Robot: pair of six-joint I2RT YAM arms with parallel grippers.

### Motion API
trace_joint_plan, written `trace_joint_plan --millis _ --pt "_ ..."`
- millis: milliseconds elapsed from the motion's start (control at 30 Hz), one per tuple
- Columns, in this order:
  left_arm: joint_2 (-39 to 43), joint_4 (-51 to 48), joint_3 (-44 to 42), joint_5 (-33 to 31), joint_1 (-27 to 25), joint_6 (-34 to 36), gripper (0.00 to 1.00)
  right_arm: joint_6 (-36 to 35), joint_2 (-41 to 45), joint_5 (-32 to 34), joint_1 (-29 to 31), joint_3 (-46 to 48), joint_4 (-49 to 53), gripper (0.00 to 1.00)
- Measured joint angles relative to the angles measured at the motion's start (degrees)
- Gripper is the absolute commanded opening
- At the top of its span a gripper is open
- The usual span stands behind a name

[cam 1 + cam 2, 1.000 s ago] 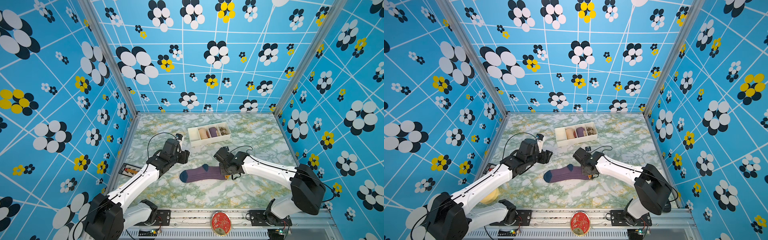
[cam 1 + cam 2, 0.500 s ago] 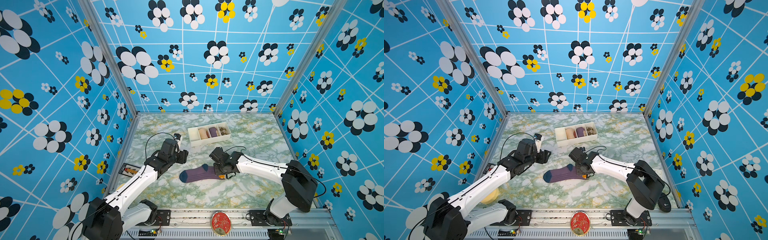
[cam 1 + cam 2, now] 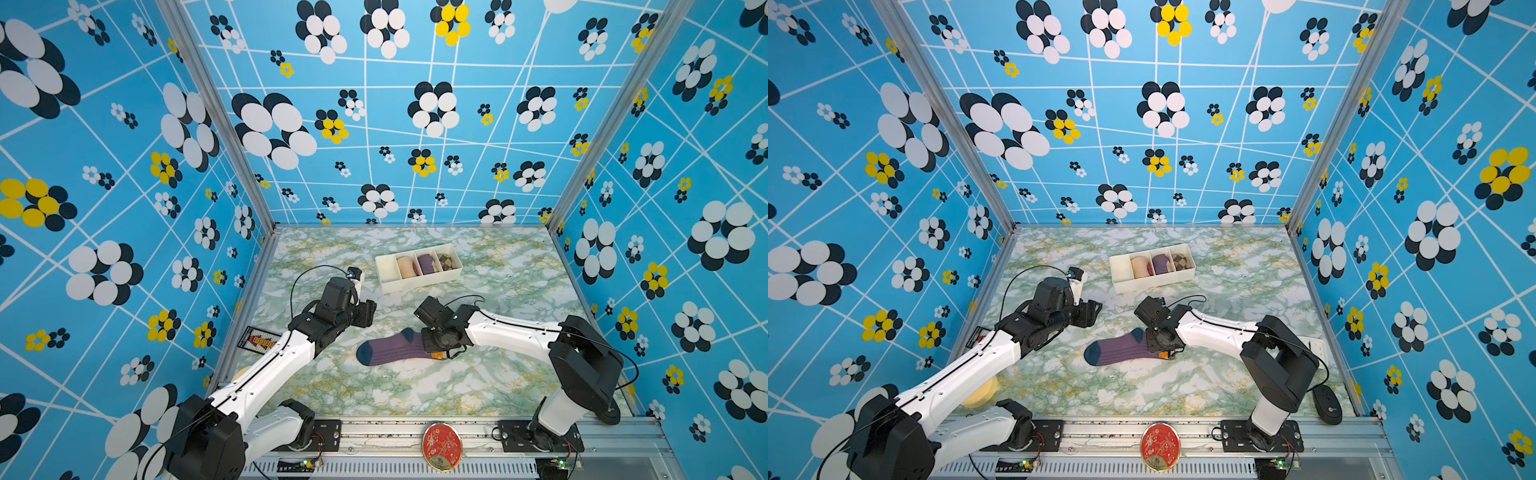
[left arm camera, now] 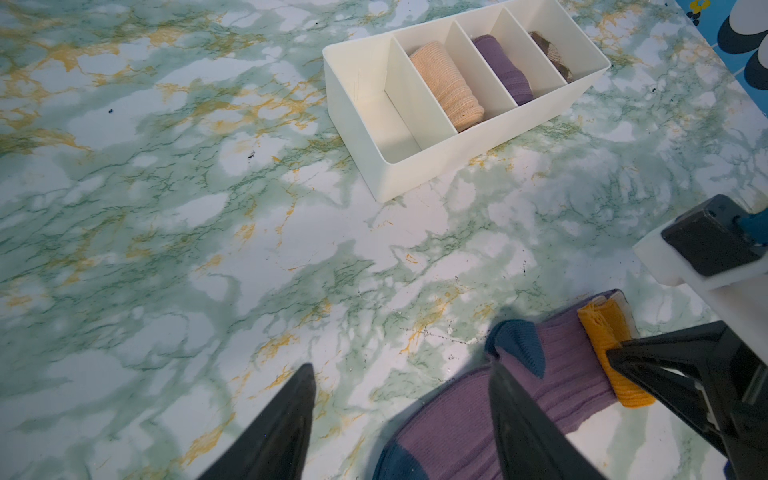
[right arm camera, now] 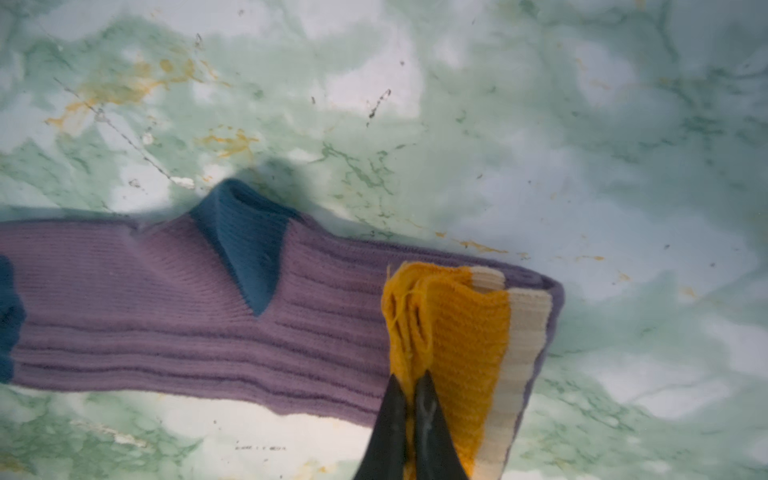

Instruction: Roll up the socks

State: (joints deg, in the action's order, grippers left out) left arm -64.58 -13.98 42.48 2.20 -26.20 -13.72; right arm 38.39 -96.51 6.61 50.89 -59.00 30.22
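right fingers [image 5: 388, 428] pinch socks [image 5: 145, 299] orange cuff; left fingers [image 4: 282, 424] apart.

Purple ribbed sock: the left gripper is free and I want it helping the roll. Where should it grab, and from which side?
Likely the folded orange cuff, at its free end nearest the white divided tray, descending from that side. It stands raised while the rest of the purple sock lies flat, and the right gripper pinches the cuff farther along.
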Motion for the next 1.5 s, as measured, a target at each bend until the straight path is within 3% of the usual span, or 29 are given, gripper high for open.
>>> trace_joint_plan --millis 367,533,733,867,967,1167,1300,1500 --pt "0.0 -0.92 0.0 0.24 0.11 0.0 0.66 -0.33 0.02 -3.32 0.0 0.0 -2.4 0.36" --pt "-0.02 -0.94 0.0 0.5 0.37 -0.04 0.59 -0.81 1.6 -4.85 0.0 0.02 -3.72 0.42" --pt "-1.07 -1.16 0.02 2.27 0.37 -0.04 0.54 -1.64 6.51 -6.62 -0.83 0.02 -4.52 0.42" --pt "-1.31 -0.96 0.02 4.26 -0.33 -0.11 0.53 -1.57 11.45 -6.95 -5.2 1.6 -4.7 0.4" --pt "-1.29 -0.72 0.02 4.81 -2.84 -0.17 0.5 -1.46 15.37 -6.67 -9.81 4.96 -4.59 0.35" --pt "-3.04 -0.66 2.29 4.9 -10.78 -0.17 0.3 -1.11 17.49 -6.73 -13.27 10.12 -3.34 0.33" --pt "-9.03 0.02 7.5 4.42 -16.68 -0.17 0.16 -0.83 17.49 -7.41 -14.82 12.52 -3.45 0.33" --pt "-19.04 0.66 13.99 3.87 -23.89 -0.02 0.09 -0.15 17.49 -8.72 -17.46 15.8 -3.85 0.31"
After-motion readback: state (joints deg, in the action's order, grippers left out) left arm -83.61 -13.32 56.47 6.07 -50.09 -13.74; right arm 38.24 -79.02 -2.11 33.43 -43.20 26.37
